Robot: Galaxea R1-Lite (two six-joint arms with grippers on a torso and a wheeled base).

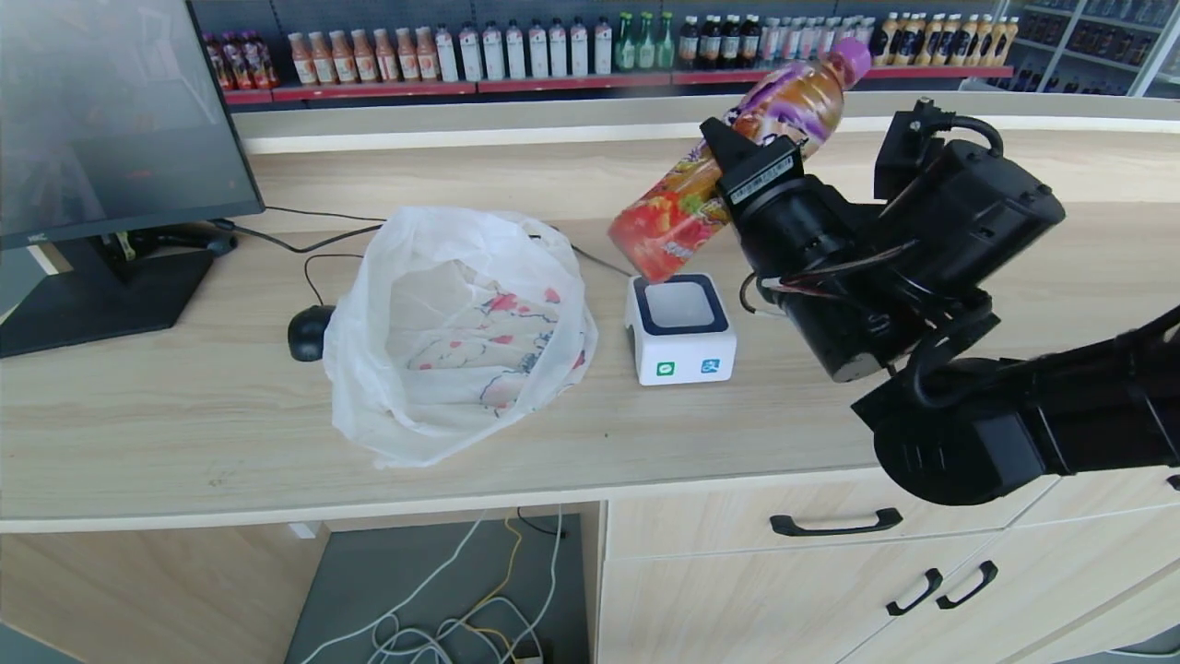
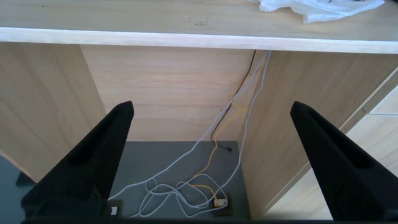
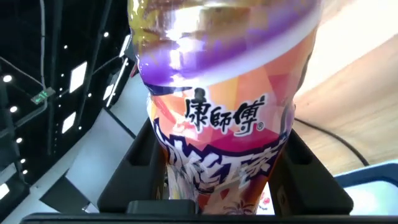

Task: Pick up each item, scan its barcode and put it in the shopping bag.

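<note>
Checking the head view first: my right fingers (image 1: pixel 724 140) are clamped around the drink bottle (image 1: pixel 793 101). It's tilted, purple cap pointing up and away, and the bottom end hangs over the white scanner (image 1: pixel 680 346) on the desk (image 1: pixel 184 415). Can't tell if it actually touches the scanner. The shopping bag (image 1: pixel 461 332) sits open just beside the scanner, on my left, with red and blue print showing through the plastic. A black mouse (image 1: pixel 307 332) peeks out on the bag's other side, and a monitor (image 1: pixel 111 111) stands at the left end of the desk.

Left wrist view: my left fingers (image 2: pixel 106 155) are spread wide and holding nothing. They sit low, below the desk edge, facing the opening underneath where loose cables (image 2: pixel 205 180) lie on the floor. A bit of the bag shows on the desk above.

Right wrist view: the bottle's label is right up close, with a finger pressed against each side of it.
</note>
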